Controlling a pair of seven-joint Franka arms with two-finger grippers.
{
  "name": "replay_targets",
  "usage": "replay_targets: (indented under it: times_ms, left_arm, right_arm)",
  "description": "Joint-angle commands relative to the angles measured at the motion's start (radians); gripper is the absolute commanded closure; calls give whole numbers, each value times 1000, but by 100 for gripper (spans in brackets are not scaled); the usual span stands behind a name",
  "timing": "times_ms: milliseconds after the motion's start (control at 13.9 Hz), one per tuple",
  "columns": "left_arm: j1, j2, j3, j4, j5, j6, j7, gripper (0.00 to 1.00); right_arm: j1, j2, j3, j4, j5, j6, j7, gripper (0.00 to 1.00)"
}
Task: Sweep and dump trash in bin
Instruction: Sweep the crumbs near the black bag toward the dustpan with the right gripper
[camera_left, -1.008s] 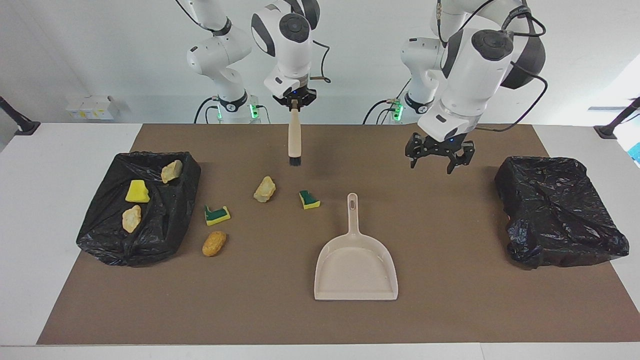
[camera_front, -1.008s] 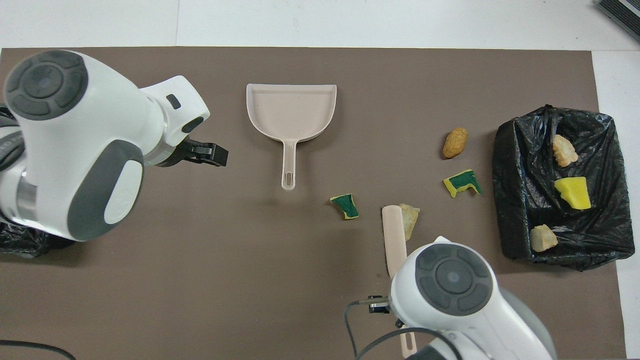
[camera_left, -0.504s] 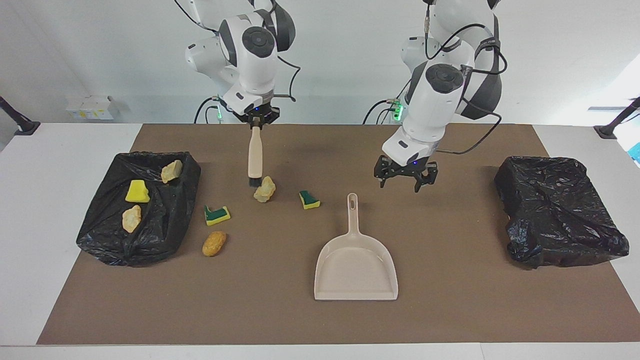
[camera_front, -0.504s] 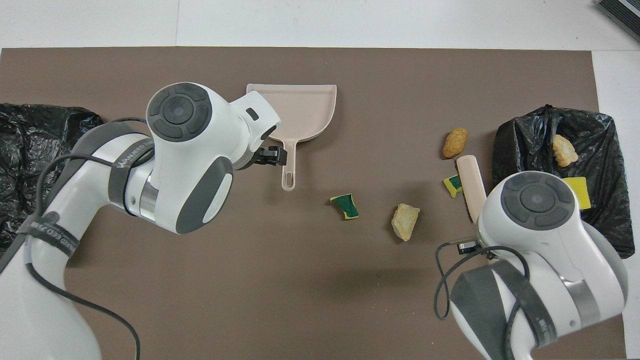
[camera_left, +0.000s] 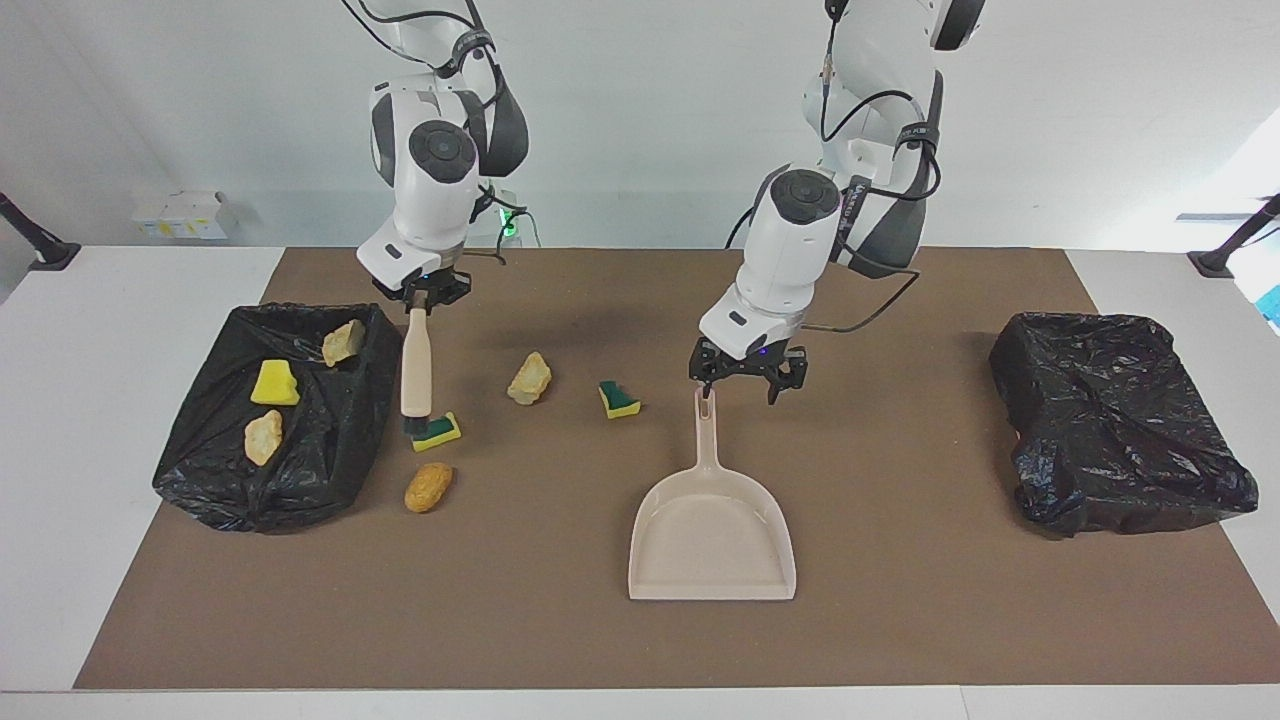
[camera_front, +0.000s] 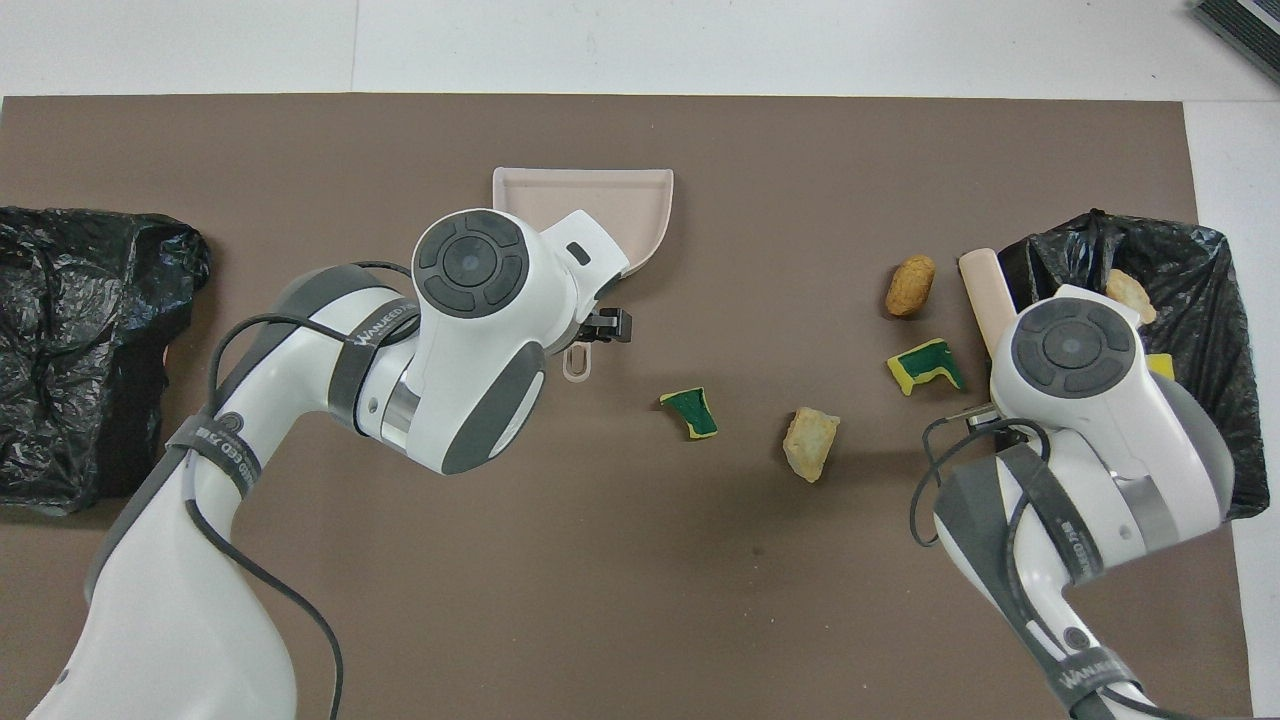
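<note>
Facing view: we hold the brush (camera_left: 416, 372) and hover over the dustpan (camera_left: 711, 520) handle.

Our right gripper (camera_left: 421, 297) pinches the brush handle, bristles at a green-and-yellow sponge piece (camera_left: 437, 431) beside the bin bag (camera_left: 330, 450). Our left gripper (camera_left: 748, 378), fingers spread, hangs over the handle's tip. Four scraps lie on the mat (camera_left: 520, 620), three in the bag.
</note>
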Motion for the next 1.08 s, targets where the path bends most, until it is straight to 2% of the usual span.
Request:
replay_targets:
  times_ms: [0, 504, 648, 792, 936, 1008]
  left_arm:
    - [-36, 32, 17, 2, 19, 43, -28, 0]
    - [-38, 48, 17, -19, 24, 77, -51, 1]
    - [-35, 48, 17, -24, 24, 73, -53, 11]
    - [-33, 48, 17, -36, 24, 78, -54, 16]
    - [-33, 48, 17, -35, 24, 78, -54, 36]
    - [-33, 48, 17, -35, 25, 78, -54, 51]
  right_arm:
    - [-24, 71, 15, 28, -43, 60, -21, 100]
    - [-10, 159, 20, 59, -3, 115, 13, 100]
    - [19, 170, 24, 57, 51, 115, 54, 100]
    - [54, 173, 24, 57, 109, 115, 79, 100]
    - [91, 173, 24, 57, 167, 111, 83, 100]
    - [102, 173, 24, 57, 187, 109, 90, 100]
